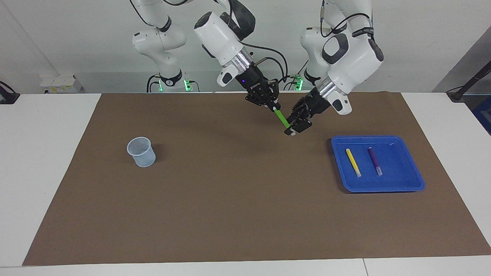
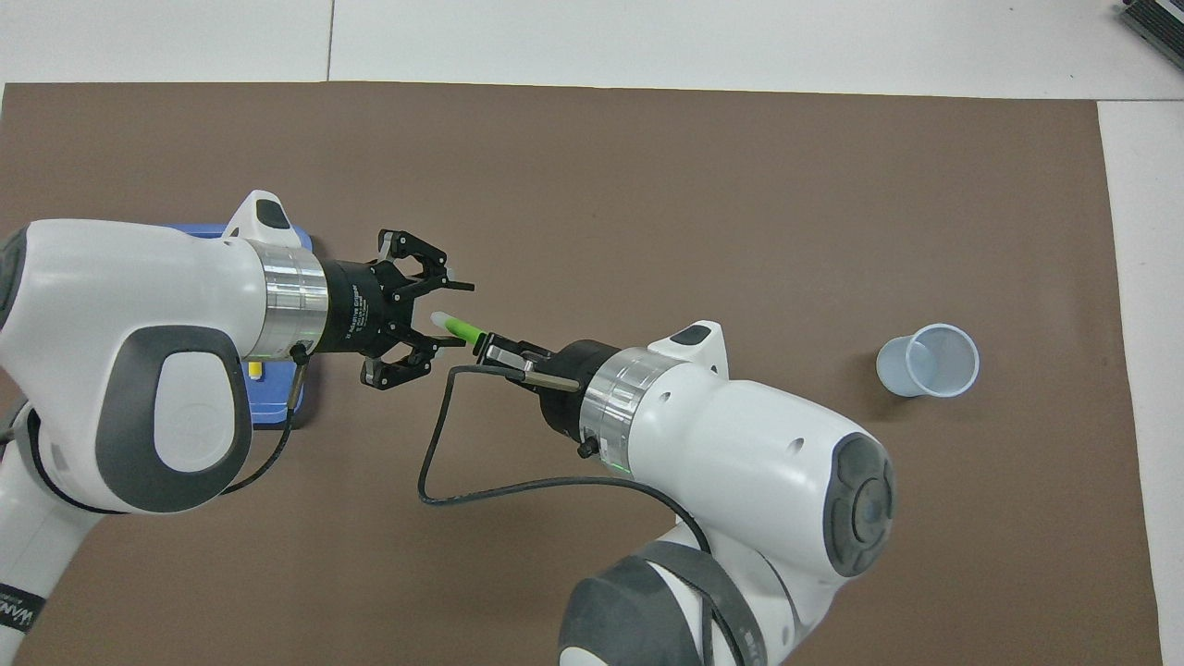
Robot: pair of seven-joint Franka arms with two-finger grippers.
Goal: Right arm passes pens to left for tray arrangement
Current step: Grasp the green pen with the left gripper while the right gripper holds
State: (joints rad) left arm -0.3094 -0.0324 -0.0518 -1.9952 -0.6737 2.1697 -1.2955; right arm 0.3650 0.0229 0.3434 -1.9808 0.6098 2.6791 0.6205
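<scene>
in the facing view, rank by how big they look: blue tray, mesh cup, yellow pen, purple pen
1. blue tray, by far the largest.
2. mesh cup, clearly smaller than the tray.
3. yellow pen and purple pen: they lie side by side in the tray and look alike, so no ranking between them.

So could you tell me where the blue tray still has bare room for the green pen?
The tray is bare on either side of the yellow pen and purple pen. The strip on the yellow pen's outer side is tighter.
</scene>
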